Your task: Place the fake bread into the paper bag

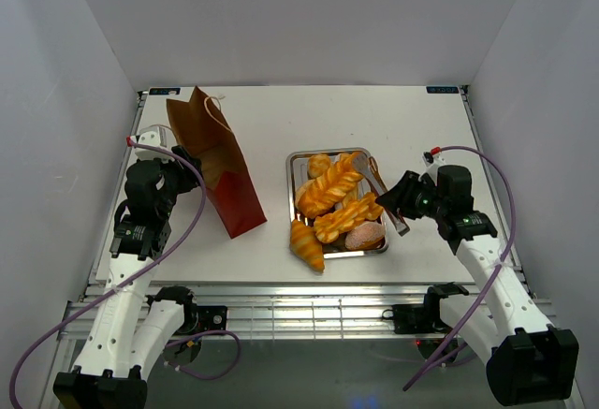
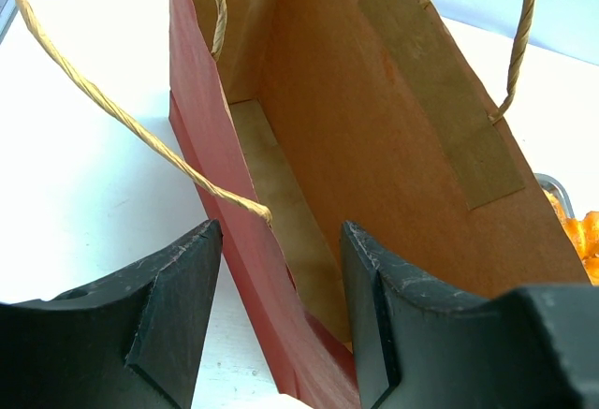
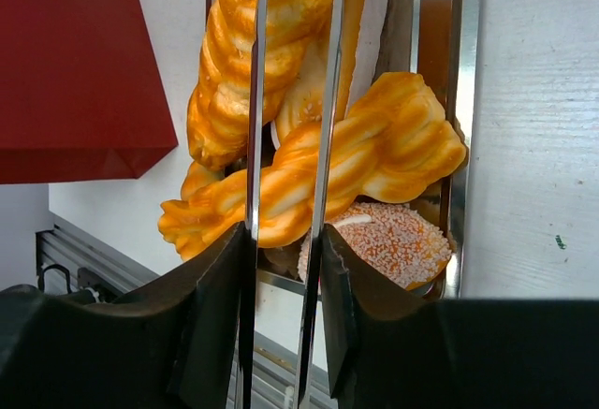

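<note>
Wide white desk [image 1: 374, 119] fills the top view, walled in on three sides. Biggest thing on it is the red paper bag [image 1: 220, 170], out at 9 o'clock from the middle, mouth open and the brown lining showing. At 3 o'clock from the bag, a little apart, sits the silver tray [image 1: 292, 167].

The fake bread [image 1: 329, 192] is heaped on that tray, none of it in the bag: golden braided loaves, a round roll at the tray's 12 o'clock end, a pinkish seeded roll [image 1: 365, 236] at its 5 o'clock corner. One croissant [image 1: 306, 245] lies at the 7 o'clock corner, spilling over the rim toward the desk.

Metal tongs [image 1: 382, 189] run along the tray's 3 o'clock side. The right hand [image 3: 284, 241] is clamped on them, fingers squeezing both blades, and the blades reach out on either side of a braided loaf [image 3: 374, 147], with the seeded roll just under it.

Over at the bag, the left hand [image 2: 280, 229] is spread wide, fingers straddling the bag's near red wall. A cord handle [image 2: 122, 114] loops across right in front of it.
</note>
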Motion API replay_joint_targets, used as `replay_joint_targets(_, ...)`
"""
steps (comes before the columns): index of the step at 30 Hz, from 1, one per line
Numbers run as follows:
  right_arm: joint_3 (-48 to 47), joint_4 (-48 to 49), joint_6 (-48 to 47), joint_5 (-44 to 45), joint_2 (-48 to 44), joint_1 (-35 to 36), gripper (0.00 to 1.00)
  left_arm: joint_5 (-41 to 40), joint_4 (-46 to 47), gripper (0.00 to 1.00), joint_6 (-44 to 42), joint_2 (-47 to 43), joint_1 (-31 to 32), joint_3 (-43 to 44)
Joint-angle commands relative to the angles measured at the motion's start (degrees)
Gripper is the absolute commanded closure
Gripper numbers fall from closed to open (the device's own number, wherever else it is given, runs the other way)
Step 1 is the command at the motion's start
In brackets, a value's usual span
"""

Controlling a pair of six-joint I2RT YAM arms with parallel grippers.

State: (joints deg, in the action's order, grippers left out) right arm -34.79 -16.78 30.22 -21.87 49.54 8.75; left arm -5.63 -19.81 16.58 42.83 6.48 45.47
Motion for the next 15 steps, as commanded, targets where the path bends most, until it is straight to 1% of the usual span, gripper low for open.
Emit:
replay_joint_targets(1, -1.3, 3.7, 0.9, -2.8, -0.6, 0.2, 0.63, -0.3, 0.0, 0.36, 0.2, -0.8, -0.2, -0.3)
replay_joint_targets(3, -2.4, 3.4, 0.9, -2.8, -0.5, 0.2, 0.68, -0.3, 0.0, 0.36, 0.2, -0.9, -0.2, -0.3)
replay_joint_targets(8, -5.4, 1.2, 0.5, -2.7, -0.8, 0.2, 0.71, -0.7, -0.2, 0.36, 0.3, -1.4, -0.3, -0.5)
replay_joint_targets(11, -8.5, -0.2, -0.2, -2.6, -1.2, 0.2, 0.76, -1.1, -0.2, 0.36, 0.7, -1.9, -0.2, -0.6)
replay_joint_targets(15, -12.5, -1.4, -1.0, -3.9, -1.2, 0.2, 0.78, -2.0, -0.6, 0.36, 1.1, -2.0, -0.2, -0.6)
